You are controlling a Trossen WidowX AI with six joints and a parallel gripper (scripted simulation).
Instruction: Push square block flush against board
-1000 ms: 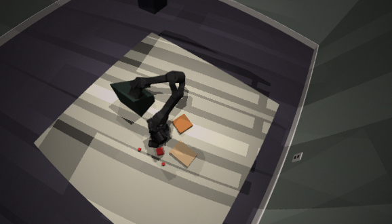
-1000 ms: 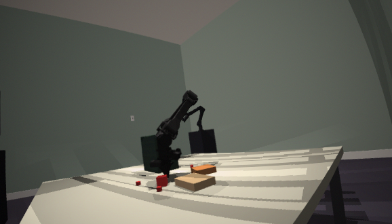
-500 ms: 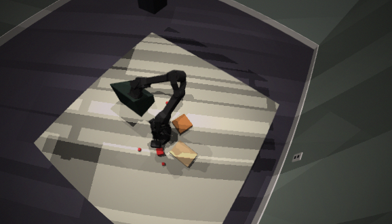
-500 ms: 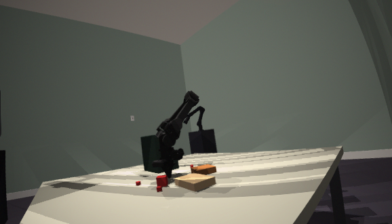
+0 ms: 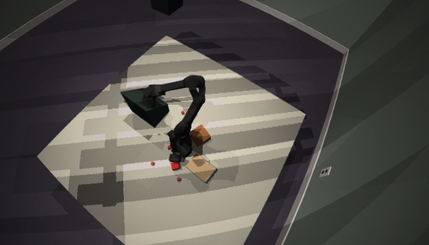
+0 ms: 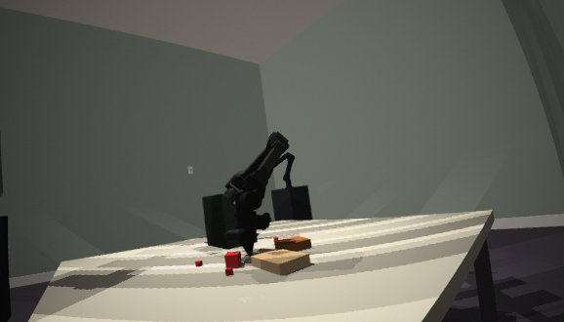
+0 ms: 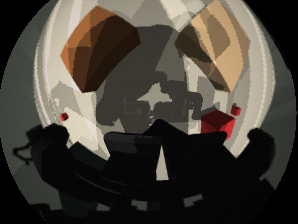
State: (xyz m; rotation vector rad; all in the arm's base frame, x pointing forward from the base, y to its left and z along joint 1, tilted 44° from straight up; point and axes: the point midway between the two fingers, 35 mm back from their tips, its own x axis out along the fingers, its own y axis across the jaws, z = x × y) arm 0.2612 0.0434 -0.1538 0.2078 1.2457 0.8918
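Observation:
The square block, orange (image 5: 203, 135) (image 6: 293, 243) (image 7: 82, 47), lies flat and partly in shadow. The board, tan and longer (image 5: 203, 169) (image 6: 280, 261) (image 7: 235, 40), lies flat nearer the front. A gap of table separates the two, and their facing sides are not touching. My gripper (image 5: 175, 158) (image 6: 250, 254) (image 7: 158, 121) is shut and empty. It points down, low over the table. In the exterior view its tips are just left of the board's left corner. In the wrist view block and board both lie beyond the fingers. Contact with the table cannot be told.
A red cube (image 5: 175, 166) (image 6: 232, 260) (image 7: 216, 125) stands close to the gripper, left of the board in the top and exterior views. Several tiny red cubes (image 5: 152, 163) (image 6: 228, 271) (image 7: 64, 116) lie around. The arm's dark green base block (image 5: 148, 111) (image 6: 218, 222) stands behind.

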